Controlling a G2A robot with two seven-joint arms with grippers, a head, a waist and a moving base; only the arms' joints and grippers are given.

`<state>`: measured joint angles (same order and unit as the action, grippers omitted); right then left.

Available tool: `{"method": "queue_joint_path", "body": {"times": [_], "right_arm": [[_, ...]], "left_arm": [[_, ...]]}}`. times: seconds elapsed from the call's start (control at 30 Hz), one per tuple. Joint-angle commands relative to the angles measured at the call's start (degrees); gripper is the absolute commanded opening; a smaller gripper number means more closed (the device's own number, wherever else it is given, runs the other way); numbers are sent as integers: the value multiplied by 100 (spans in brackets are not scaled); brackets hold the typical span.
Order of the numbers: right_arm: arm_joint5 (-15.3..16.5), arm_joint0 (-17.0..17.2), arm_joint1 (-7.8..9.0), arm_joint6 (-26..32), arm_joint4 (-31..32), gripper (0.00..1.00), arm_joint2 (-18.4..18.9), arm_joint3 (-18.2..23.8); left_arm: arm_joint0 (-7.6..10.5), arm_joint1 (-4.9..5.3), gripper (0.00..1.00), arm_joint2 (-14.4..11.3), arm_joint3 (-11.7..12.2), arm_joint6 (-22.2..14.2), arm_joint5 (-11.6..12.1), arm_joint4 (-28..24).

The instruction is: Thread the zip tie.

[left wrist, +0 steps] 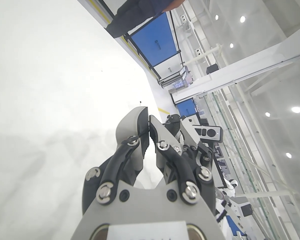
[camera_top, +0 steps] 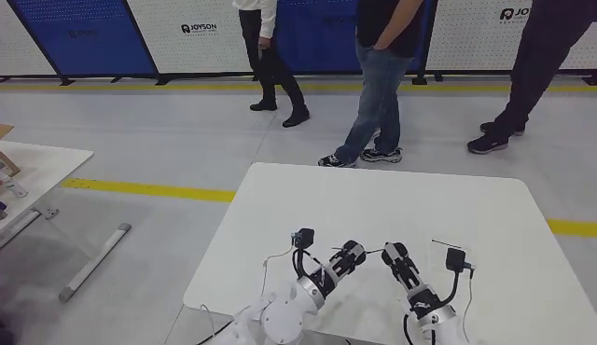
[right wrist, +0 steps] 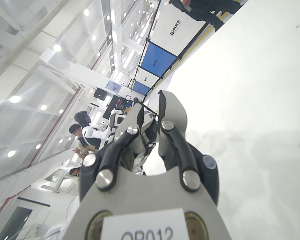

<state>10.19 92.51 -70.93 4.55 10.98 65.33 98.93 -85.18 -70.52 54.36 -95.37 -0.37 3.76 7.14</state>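
Zip tie [right wrist: 147,107]: a thin black strap, held in the air over the table [camera_top: 373,196], above the middle of its near edge. It bridges the small space between my two claws.

Left gripper [left wrist: 149,120]: over the table's near edge, aimed across it. The jaws are pressed almost together, with the strap pinched between them. A short stretch leaves the bite sideways.

Right gripper [right wrist: 151,101]: also above the table's near edge, facing the other claw. The strap runs slantwise across its tip. I cannot tell whether it is clamped there or only lying across.

Weight: I judge it next to nothing, so neither arm should feel a load.

Stiffness: I expect it to be springy along its length and floppy sideways. A long free end would droop and wander, while a short one should point where I aim it.

Surface: probably smooth plastic, which could swivel in a light pinch.

Where I hold: close behind the tail tip on one side and on the flat of the strap just beside the head on the other. That leaves the slot uncovered.

Risk: I think a small twist in either bite would carry the tip past the slot.
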Motion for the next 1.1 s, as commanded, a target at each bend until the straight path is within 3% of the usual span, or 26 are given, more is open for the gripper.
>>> {"method": "queue_joint_path", "body": {"times": [0.0,0.07,0.1,0.5,0.97,1.07], "right_arm": [[-16,-2,-4,6,0,10,1,4],[-36,-10,-9,7,3,7,2,-1],[-43,-11,-11,3,3,0,2,-3],[36,-35,-37,44,-14,0,4,-51],[145,-24,-62,-18,0,0,28,-88],[92,-24,-70,-51,33,0,25,-85]], "left_arm": [[-8,0,0,-2,-6,4,19,38],[-20,0,0,-1,-10,28,43,87],[-26,0,0,-1,-15,32,54,94],[-164,18,0,88,-187,-90,330,-42],[-151,10,0,94,-192,-121,246,-37],[-135,5,13,85,-182,-126,201,-24]]}}
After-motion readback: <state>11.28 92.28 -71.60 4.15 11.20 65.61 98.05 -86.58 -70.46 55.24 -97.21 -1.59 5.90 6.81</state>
